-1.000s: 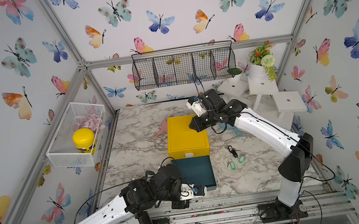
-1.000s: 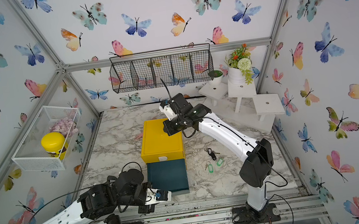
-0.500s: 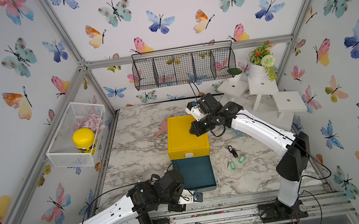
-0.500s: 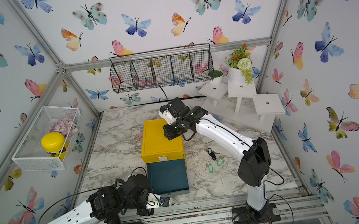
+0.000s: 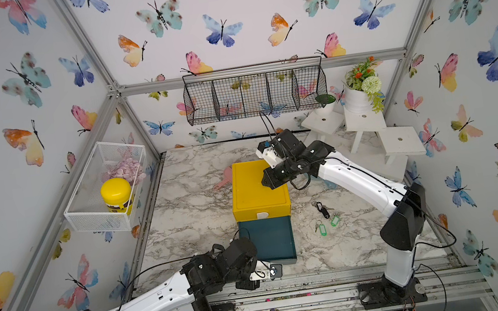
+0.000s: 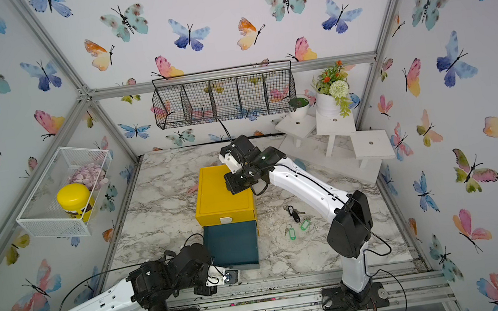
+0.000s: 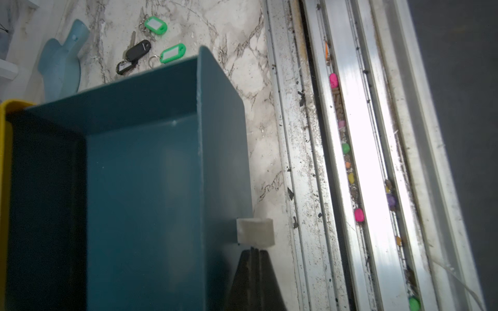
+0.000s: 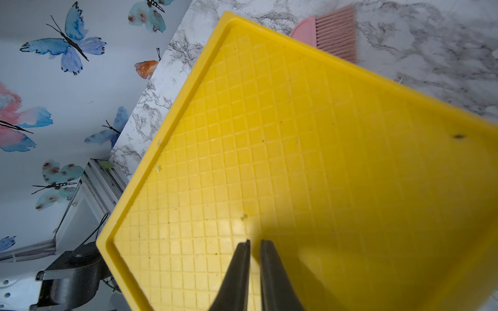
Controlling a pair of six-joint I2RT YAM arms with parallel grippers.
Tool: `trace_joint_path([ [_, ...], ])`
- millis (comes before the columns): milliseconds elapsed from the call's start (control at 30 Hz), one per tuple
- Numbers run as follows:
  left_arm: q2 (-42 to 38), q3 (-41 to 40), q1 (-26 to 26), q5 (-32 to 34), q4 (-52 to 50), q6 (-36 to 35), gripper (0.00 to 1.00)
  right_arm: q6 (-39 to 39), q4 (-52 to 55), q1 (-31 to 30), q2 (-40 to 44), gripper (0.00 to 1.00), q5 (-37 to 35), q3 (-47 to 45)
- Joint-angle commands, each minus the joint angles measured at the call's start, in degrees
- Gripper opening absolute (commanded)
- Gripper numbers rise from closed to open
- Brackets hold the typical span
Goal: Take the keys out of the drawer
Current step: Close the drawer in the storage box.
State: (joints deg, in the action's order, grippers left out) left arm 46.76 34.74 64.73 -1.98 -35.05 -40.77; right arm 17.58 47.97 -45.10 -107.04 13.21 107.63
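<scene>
Right now 1 teal drawer [image 5: 267, 239] stands pulled out from the bottom of 1 yellow box [image 5: 257, 188], front end toward the metal rail. The keys [image 5: 323, 215] lie on the table [image 5: 188, 203], outside the drawer, off its right side, bunched close together. The L wrist view shows 4 tags w/ silver keys & rings: 2 green, 2 black.

L tool [image 7: 254, 250]: fully closed, nothing gripped, tips right at 1 white pull tab [image 7: 255, 233] on the drawer front.

R tool [image 8: 254, 242]: all but closed, thin slit btwn its 2 fingers, nothing in it. Tips sit on or just above the box's gridded top; can't tell which.

Also on the table: 1 pink brush [image 8: 334, 35] left of the box and 1 pale blue scoop [image 7: 59, 62] beyond the keys.
</scene>
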Motion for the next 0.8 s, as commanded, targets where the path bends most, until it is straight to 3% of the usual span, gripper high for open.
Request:
trace_joint_path([
  [0,-0.47,-0.68,-0.59,3.69,5.77,1.12,0.00,0.96,6.36,-0.43,-3.08,0.16,-2.10,-1.07],
  [433,2.76,-2.88,-1.58,9.03,17.43,5.37,0.00,1.22,6.26,-0.54,-2.65,0.16,-1.45,-2.60],
  [767,5.01,-3.82,-6.98,11.37,24.71,8.55,0.00,1.84,5.03,-0.60,-2.03,0.14,-0.91,-3.76],
])
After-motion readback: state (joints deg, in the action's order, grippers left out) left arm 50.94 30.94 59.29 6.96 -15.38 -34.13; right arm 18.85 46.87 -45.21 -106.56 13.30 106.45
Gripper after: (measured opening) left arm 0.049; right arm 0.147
